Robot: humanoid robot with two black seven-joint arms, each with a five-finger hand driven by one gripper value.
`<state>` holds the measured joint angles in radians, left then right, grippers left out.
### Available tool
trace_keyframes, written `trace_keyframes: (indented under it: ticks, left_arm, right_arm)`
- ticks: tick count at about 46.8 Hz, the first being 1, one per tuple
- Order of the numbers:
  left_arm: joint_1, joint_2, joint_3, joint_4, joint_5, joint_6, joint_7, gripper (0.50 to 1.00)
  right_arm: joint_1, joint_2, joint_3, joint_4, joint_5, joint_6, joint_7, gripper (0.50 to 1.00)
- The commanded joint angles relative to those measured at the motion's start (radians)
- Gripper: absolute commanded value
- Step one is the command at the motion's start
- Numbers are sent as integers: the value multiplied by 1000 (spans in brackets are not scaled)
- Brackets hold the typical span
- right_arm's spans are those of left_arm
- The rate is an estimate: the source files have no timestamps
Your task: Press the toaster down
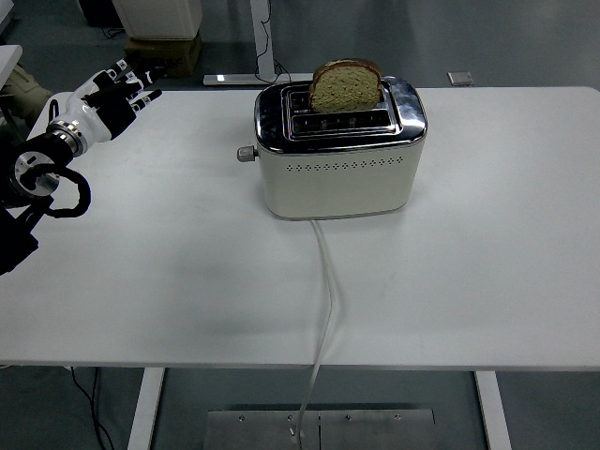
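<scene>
Head view: left hand (111, 98) is held wide, empty, well apart from toaster (337, 155); bread slice (345, 86) is seated upright.

White table (487, 281), bare-topped. Cardboard box (161, 52) on the floor beyond the table's far left corner.

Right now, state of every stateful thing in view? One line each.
toaster: upright on the table, lever not pressed.
bread slice: sticking up out of the rear slot; front slot empty.
cord: runs from the toaster over the table's near edge.
left hand: fingers spread, holding nothing, apart from the toaster.
</scene>
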<state>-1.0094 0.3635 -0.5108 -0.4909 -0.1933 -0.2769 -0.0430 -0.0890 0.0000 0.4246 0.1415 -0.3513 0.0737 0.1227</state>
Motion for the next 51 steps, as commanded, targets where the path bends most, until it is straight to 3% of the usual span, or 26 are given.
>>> trace_keyframes:
  ticks: [1, 22, 26, 36, 44, 51]
  left_arm:
    - [0, 0, 0, 0, 0, 1, 0, 1000]
    - [-12, 0, 6, -28, 5, 2, 18, 1000]
    - [-9, 15, 6, -93, 5, 30, 18, 1000]
    - [-9, 89, 8, -317, 5, 171, 43, 1000]
    - [-46, 152, 20, -423, 6, 199, 97, 1000]
    - [-130, 164, 138, -454, 51, 197, 118, 1000]
  right_arm:
    - [0, 0, 0, 0, 0, 0, 0, 1000]
    - [0, 0, -1, 0, 0, 0, 0, 1000]
    - [0, 0, -1, 0, 0, 0, 2, 998]
    - [0, 0, -1, 1, 0, 0, 2, 1000]
    - [0, 0, -1, 0, 0, 0, 0, 1000]
    - [0, 0, -1, 0, 0, 0, 0, 1000]
